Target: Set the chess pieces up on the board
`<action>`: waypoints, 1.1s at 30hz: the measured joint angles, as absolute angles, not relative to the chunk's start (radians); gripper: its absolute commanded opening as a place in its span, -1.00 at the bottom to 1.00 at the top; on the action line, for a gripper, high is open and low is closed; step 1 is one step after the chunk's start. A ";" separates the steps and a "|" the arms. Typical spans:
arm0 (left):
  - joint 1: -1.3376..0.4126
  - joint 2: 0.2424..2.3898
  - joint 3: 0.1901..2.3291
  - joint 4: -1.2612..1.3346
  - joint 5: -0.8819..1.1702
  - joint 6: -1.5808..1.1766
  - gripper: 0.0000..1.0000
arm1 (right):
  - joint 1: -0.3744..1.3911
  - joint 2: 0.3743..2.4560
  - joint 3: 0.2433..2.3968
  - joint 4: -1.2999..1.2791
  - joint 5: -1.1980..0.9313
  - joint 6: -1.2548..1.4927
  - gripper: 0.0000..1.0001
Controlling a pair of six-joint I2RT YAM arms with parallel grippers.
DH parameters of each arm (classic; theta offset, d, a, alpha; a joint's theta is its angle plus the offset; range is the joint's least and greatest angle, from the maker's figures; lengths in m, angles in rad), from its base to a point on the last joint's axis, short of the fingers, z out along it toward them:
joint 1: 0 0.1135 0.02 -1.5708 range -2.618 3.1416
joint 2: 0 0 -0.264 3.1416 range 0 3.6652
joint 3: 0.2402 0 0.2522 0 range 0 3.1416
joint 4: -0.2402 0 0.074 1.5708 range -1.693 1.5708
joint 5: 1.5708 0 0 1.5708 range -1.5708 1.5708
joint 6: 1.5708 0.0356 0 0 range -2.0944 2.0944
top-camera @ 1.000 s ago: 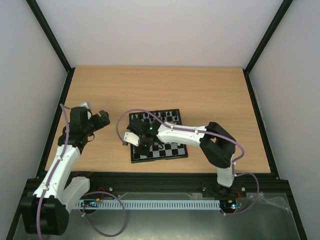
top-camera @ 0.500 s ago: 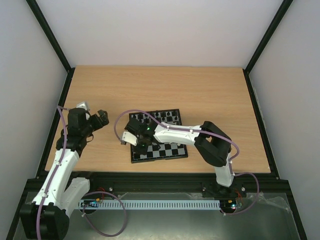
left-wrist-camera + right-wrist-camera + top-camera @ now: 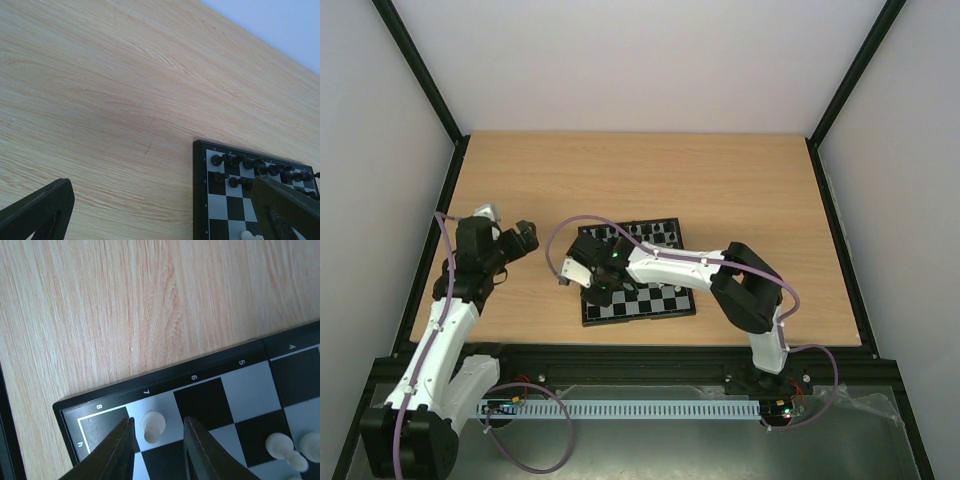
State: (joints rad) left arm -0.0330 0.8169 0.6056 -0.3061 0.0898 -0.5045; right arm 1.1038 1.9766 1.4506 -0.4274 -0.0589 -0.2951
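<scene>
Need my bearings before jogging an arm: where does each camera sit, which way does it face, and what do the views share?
Top external: high behind the robot, looking down on the table, the board, the left gripper and the right gripper.
Left wrist: low, left of the board, facing its black pieces; own open fingers at the bottom corners.
Right wrist: close above a board corner, looking down; own fingers flank a white piece.
Shared: all show the board and table.
</scene>
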 measured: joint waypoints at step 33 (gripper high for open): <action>-0.562 0.984 0.824 -0.233 -0.368 -0.229 0.69 | 0.732 1.398 0.906 -0.440 -0.060 -0.244 -0.50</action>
State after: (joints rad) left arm -0.5621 0.9844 0.8238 -0.2329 -0.3679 -0.2287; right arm 0.7322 1.3979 0.9058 -0.4400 -0.0601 -0.2436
